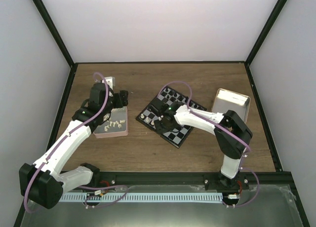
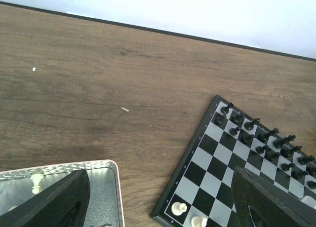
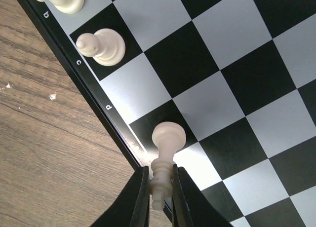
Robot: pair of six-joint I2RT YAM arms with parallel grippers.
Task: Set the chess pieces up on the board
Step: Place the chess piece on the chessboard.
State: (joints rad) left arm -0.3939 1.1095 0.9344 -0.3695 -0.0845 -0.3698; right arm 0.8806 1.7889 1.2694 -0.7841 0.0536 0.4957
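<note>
Pinched in our right gripper (image 3: 160, 187), a white piece (image 3: 166, 148) hangs at the rim of the board (image 3: 222, 89); released tilted, it could topple off. Our left gripper (image 2: 163, 205) stands spread.

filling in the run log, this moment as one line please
right gripper: shut on white piece at board edge | left gripper: open, empty, by tray

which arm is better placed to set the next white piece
Right. The right gripper is shut on a cream-white chess piece over the edge row of the black and pale checked chessboard. The left gripper is open, empty, near the pink square tray.
</note>
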